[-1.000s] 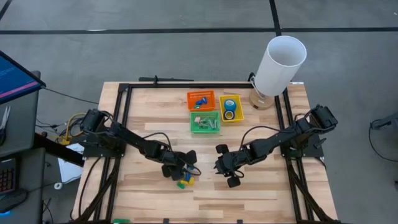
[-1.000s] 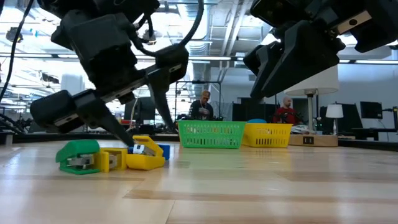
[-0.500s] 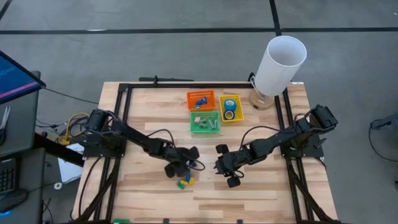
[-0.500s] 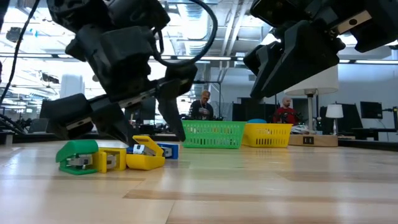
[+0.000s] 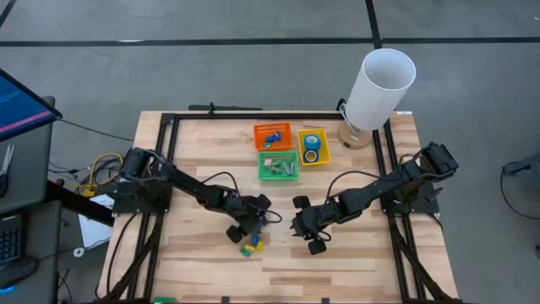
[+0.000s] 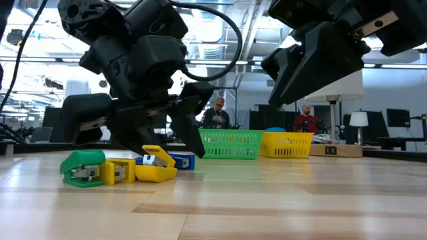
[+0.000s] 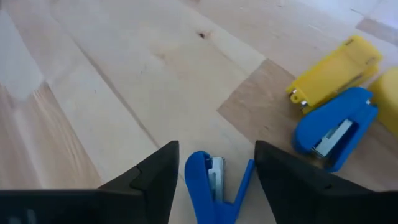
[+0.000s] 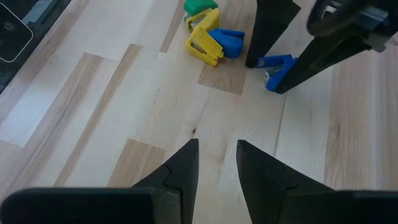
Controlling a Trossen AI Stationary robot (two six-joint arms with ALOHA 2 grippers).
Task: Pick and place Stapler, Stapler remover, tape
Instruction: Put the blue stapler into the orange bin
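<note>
Stapler [image 7: 212, 190] is sitting between my left gripper's [image 7: 214, 180] parted fingers, beside the yellow stapler [image 7: 334, 68], awaiting closure.

No text, label, brand, number or sign can be read on anything in these views of the table.

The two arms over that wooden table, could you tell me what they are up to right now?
The left gripper is low over the table, its open fingers on either side of a small blue stapler, not yet closed on it. Beside it lies a cluster of little staplers in green, yellow and blue. The right gripper waits nearby, holding nothing. Farther back, the orange, green and yellow baskets already hold items, including the tape.
</note>
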